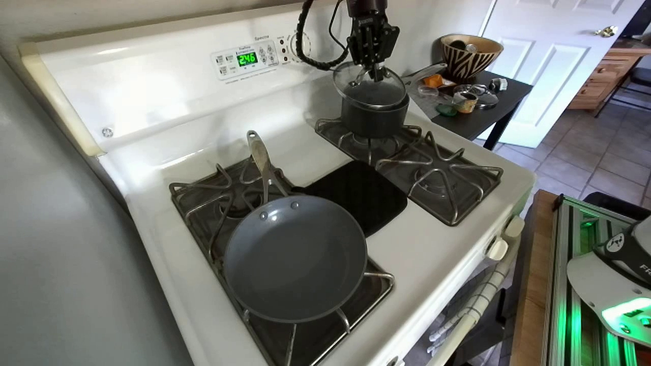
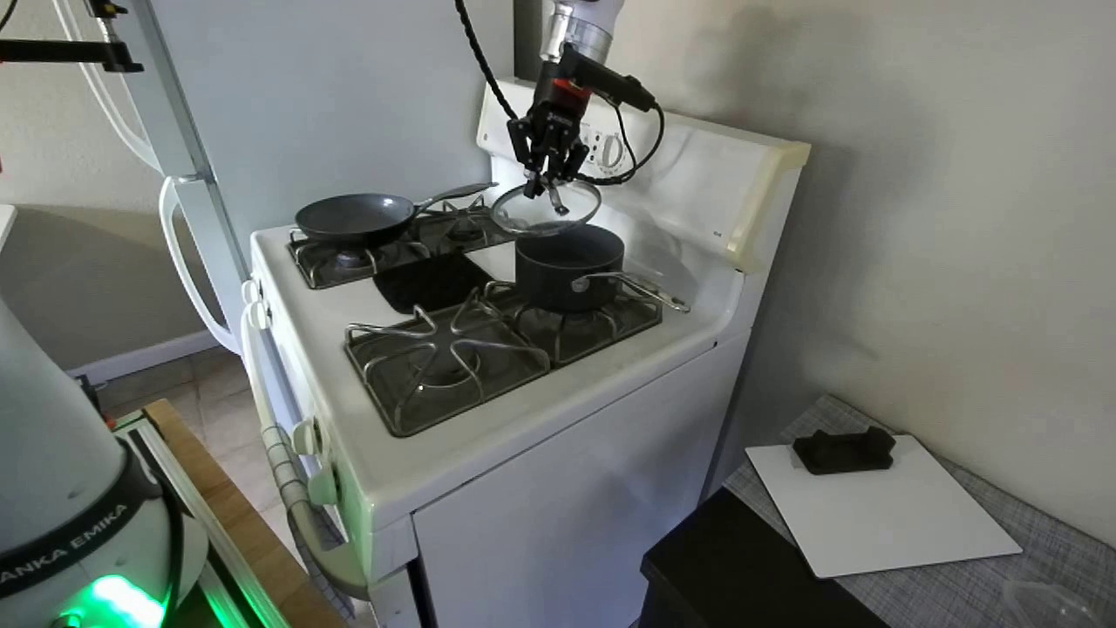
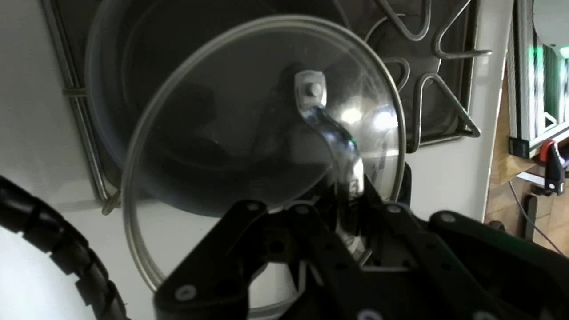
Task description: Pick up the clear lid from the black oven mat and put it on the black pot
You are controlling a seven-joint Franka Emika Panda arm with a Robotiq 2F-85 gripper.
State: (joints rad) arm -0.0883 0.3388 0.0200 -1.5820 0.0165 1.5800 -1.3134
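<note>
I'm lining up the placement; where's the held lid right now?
In an exterior view, the lid hangs from the tool, above and slightly left of the pot in the picture.

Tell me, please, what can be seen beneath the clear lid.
In the wrist view, part of the black pot and some white stovetop show through the clear lid; the end effector gripping the lid hides what lies behind it.

Whitish base (image 2: pixel 52 419); black band (image 2: pixel 74 541) lettered "ANKA EMIKA"; green light (image 2: pixel 126 597) glowing below. Silver wrist collar (image 2: pixel 577 37), red patch (image 2: pixel 571 87) under it. Gripper (image 2: pixel 545 185) black, many-linked; pale round screw heads (image 3: pixel 185 293). Ribbed black cable (image 3: pixel 66 253), plus thinner dark cable (image 1: pixel 331 28).
</note>
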